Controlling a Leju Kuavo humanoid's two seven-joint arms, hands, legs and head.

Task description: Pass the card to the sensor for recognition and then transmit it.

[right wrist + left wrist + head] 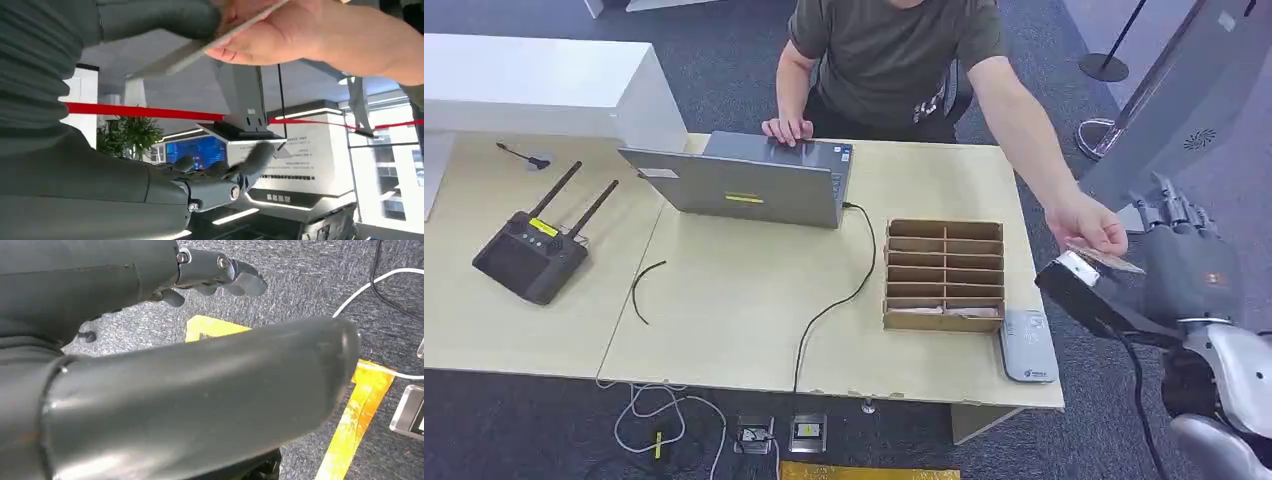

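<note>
**Card changing hands off the table's right end**

The thin, flat tan card [1107,260] sits past the right edge of the pale wooden table [724,320], between the person's outstretched hand [1089,225] and the robot's right hand [1189,265]. In the right wrist view the card [210,42] is pinched in the person's fingers and lies against the thick grey thumb, while the darker fingers [235,172] hang well apart from it, spread and uncurled. Whether the robot has any real hold of the card I cannot tell; the hand looks open.

The left hand [220,272] hangs low over the grey carpet, fingers loosely bent, holding nothing.

The card looks light, stiff and smooth, so it would likely slip from a loose pinch and flex little. The best hold seems to be across one short end, thumb on one face and fingers on the other, leaving most of the face free for the white flat card reader [1027,345] at the table's front right corner, just beside the brown cardboard divider tray [944,275].
</note>
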